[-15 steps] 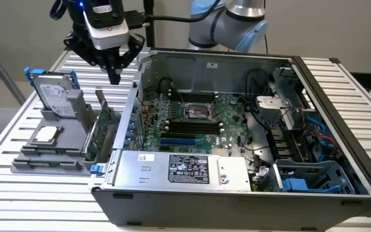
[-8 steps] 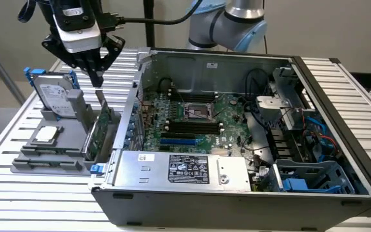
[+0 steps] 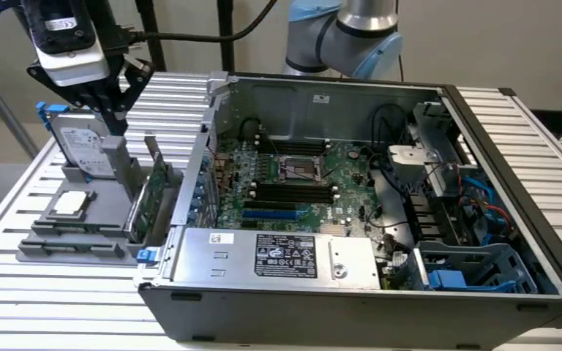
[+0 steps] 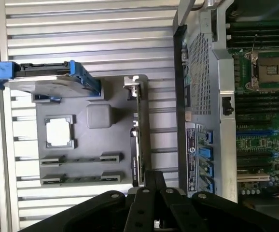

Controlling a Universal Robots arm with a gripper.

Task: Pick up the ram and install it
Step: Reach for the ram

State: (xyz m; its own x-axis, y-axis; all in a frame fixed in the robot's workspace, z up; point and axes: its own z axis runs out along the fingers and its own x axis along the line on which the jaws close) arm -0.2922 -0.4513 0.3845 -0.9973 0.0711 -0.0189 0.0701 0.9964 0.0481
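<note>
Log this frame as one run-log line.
tool: shut, empty, above gray holder | ram: upright in holder, untouched | computer case: open, beside holder

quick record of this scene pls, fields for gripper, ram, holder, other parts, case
gripper: hangs over the holder, outside the case
ram: thin green stick seated in the holder, not yet lifted
holder: gray, on the slatted table, at the exterior view's left of the case
other parts: hard drive upright, processor lying flat, expansion card on edge
case: open, motherboard exposed, long black slots look empty
</note>
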